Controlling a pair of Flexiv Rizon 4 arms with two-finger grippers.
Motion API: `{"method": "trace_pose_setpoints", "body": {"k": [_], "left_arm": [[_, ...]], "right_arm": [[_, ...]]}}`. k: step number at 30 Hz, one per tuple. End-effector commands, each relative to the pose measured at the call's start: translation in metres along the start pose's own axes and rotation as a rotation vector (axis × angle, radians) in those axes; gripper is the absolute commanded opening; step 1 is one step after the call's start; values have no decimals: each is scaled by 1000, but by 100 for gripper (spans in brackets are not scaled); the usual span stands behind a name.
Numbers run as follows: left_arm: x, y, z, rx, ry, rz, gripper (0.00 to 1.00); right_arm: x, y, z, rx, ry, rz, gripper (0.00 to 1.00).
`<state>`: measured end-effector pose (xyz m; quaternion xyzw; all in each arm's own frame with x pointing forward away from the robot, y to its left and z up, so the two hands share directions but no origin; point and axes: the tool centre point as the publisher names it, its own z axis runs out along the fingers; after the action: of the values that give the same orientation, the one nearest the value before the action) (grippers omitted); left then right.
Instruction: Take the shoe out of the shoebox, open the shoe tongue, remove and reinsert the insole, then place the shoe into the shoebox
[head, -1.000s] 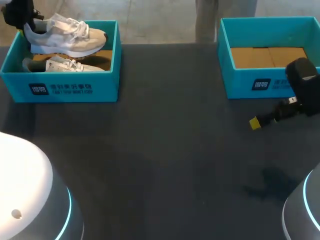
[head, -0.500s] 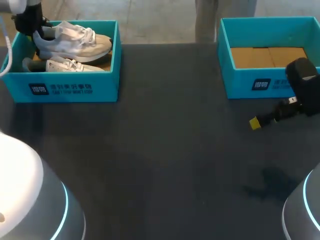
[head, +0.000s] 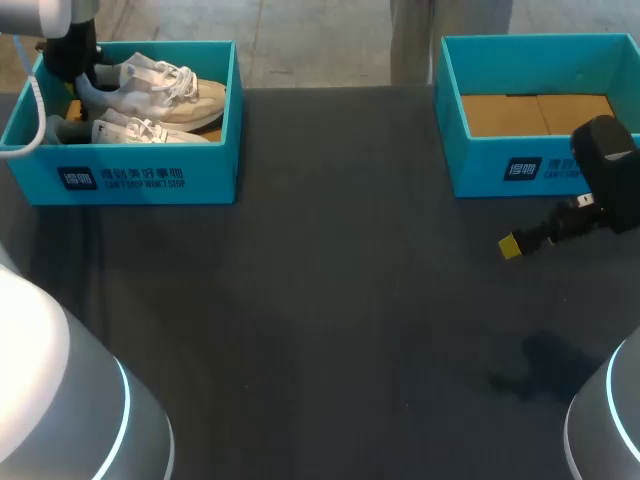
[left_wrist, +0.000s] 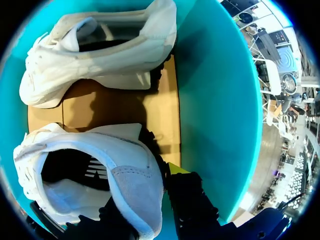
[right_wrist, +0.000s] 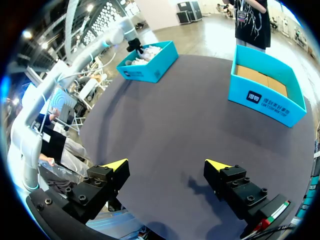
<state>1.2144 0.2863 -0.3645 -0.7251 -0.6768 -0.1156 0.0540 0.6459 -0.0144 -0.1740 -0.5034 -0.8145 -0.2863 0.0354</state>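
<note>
Inside the left box (head: 150, 175), the shoe (head: 160, 88) hangs toe-out, its heel pinched between the closed fingers of the left gripper (head: 80, 75). The left wrist view confirms the grip: heel collar clamped, one yellow tip against its outer side. This is the final placement. For this, travel should be straight down, with the sole level and a firm hold on the soft collar. The 2nd shoe (head: 130, 130) sits upright just beside it, and the box wall stands close behind the heel; both could snag. The right gripper (right_wrist: 167, 165) stands open and empty over the table (head: 330, 300), near the right box (head: 520, 170).
</note>
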Motion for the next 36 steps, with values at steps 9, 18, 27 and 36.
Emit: {"method": "trace_pose_setpoints", "body": {"k": [9,18,27,36], "left_arm": [[-4,19,15,84,7,4,35],[-2,8,-9,109,-45,2,100],[-8,-14,-58,94,-145,-4,100],[2,-33,-98,66,-178,-26,100]], "right_arm": [[0,-2,0,-3,-1,1,100],[0,-2,0,-3,-1,1,100],[0,-2,0,-3,-1,1,100],[0,-2,0,-3,-1,1,100]]}}
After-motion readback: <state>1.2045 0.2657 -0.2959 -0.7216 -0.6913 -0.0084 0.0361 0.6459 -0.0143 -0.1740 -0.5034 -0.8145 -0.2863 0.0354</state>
